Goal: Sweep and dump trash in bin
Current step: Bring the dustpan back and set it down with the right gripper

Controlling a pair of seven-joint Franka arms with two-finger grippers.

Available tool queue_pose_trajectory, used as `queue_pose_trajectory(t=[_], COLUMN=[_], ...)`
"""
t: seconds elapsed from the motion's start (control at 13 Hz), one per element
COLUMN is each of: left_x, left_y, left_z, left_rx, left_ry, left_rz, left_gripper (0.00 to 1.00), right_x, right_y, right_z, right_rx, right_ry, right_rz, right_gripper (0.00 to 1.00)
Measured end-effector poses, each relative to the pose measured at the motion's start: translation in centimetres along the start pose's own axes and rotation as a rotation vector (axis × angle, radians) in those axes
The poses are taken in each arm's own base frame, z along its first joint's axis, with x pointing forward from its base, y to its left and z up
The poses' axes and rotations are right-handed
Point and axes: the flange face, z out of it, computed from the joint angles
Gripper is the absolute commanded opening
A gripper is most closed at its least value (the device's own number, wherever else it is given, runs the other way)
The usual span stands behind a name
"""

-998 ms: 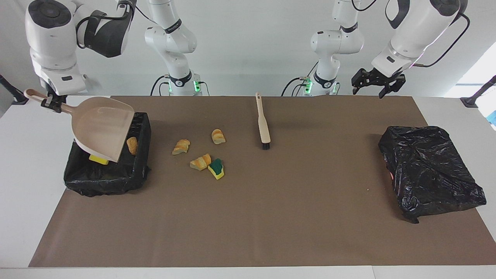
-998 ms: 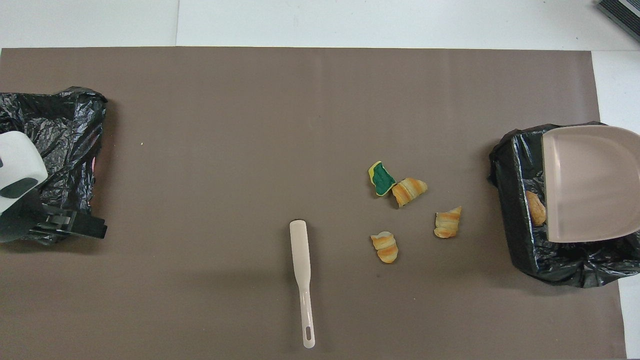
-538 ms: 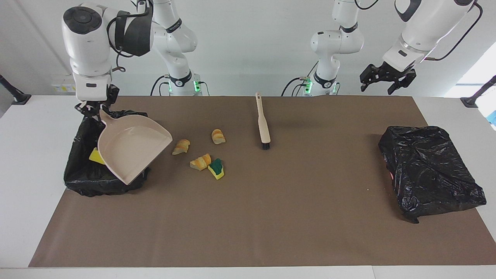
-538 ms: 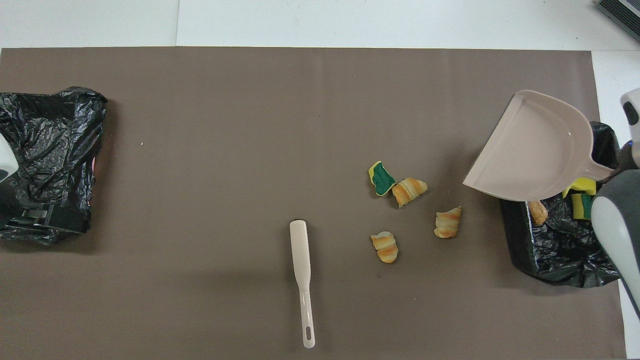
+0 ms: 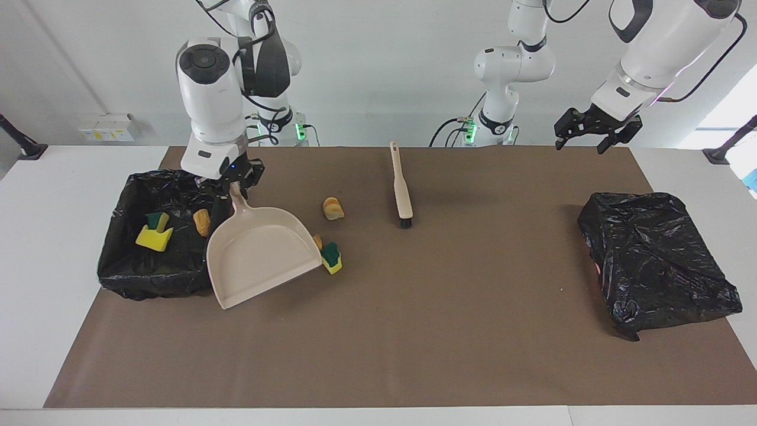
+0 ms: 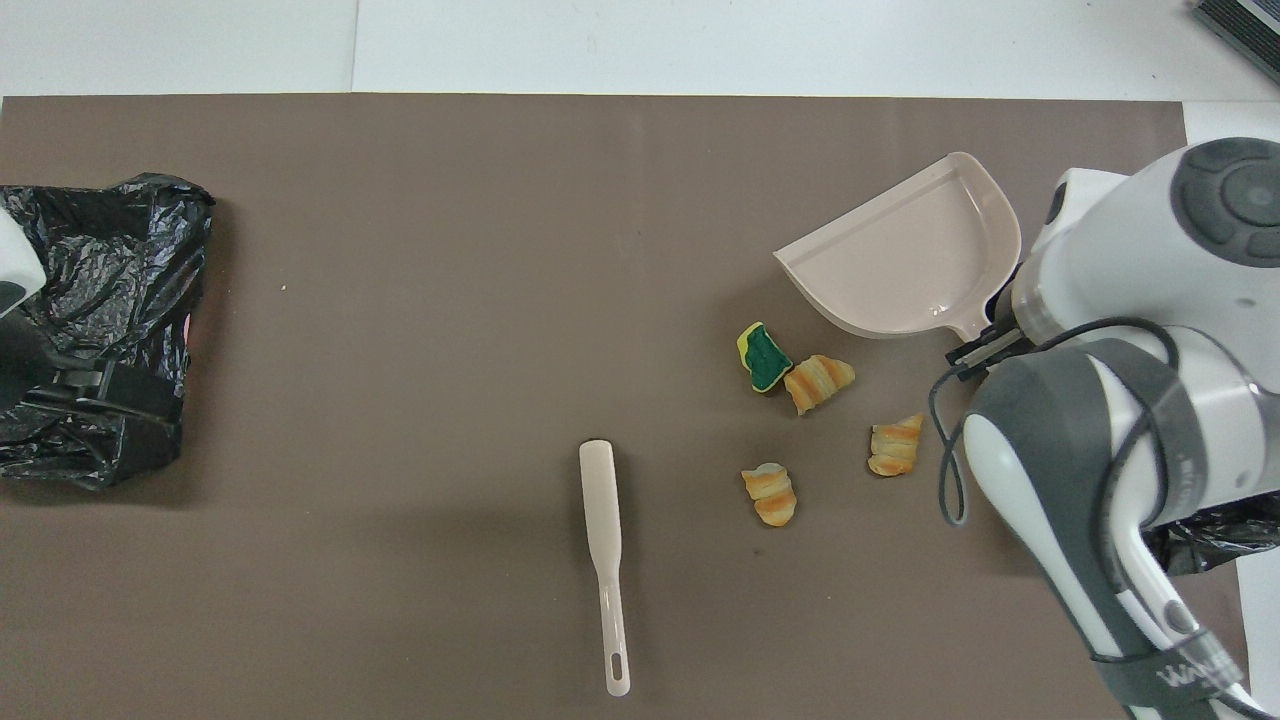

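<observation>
Evidently the trash point(image 6: 818, 381) looked light, soft and easily scattered, better swept than pinched; the right gripper point(image 5: 229, 184) clamped the dustpan point(image 5: 258, 255) handle; the left gripper point(image 5: 597, 129) waited, fingers wide.

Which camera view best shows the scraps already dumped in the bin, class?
The facing view. There the bin lies open to the camera, with a yellow-and-green sponge scrap and a bread-like chunk inside. In the overhead view the right arm covers the bin, leaving only a corner of black liner visible.
</observation>
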Motion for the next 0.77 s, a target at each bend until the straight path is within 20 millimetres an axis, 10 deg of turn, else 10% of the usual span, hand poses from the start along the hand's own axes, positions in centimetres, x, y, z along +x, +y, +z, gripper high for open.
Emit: queue_pose_trajectory(t=[0.77], left_x=[0.2], left_y=[0.1], left_z=[0.2], left_rx=[0.0], left_ry=[-0.003], left_rz=[0.001], left_gripper=[1.0], right_x=[12.6], right_y=[-23.5], right_z=[8.2], right_rx=[0.15], right_ry=[0.09], right_rz=[0.408], right_gripper=[0.0])
